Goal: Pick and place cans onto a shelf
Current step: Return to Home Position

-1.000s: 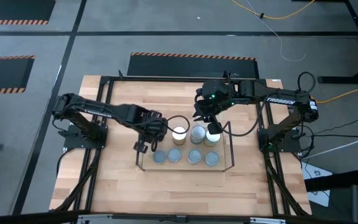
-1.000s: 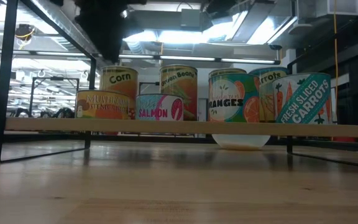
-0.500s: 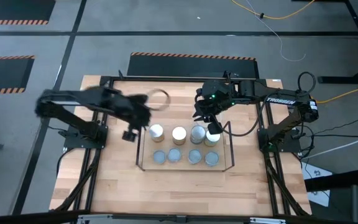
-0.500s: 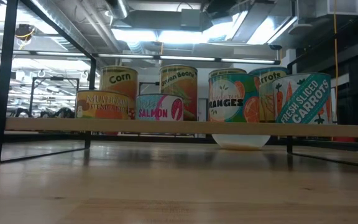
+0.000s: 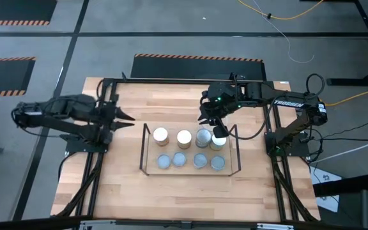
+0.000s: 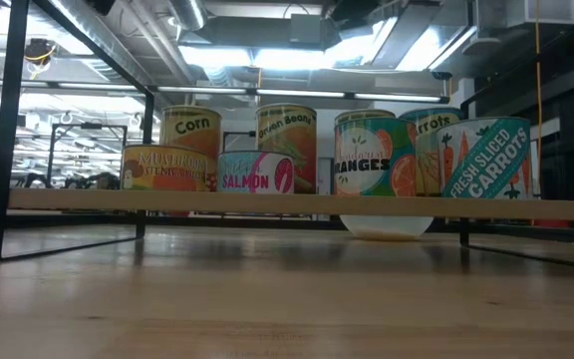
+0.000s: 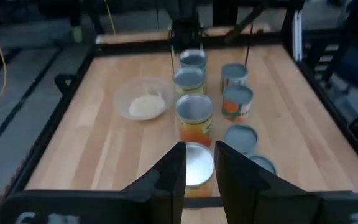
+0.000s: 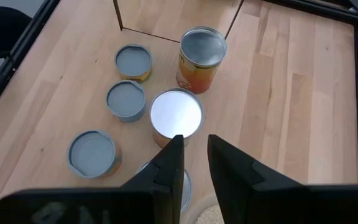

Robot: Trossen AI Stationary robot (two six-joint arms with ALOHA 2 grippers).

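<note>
Where cans [image 6: 375,158] crowd the shelf [image 6: 68,201], labels Corn, Salmon, Oranges.

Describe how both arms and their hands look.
The left arm and right arm are dark, slim and jointed. The right one carries white TROSSEN lettering, a small green light and a looping black cable. The left hand and right hand each have two dark, wedge-shaped fingers.

The high camera looks straight down from well above, taking in the whole desk [image 5: 190,198] and both arms. The low one sits at desk level near the shelf [image 6: 6,130], facing the room. The left wrist camera views the cans [image 7: 194,115] lengthwise from farther off; the right hangs close above them. All share the cans.
</note>
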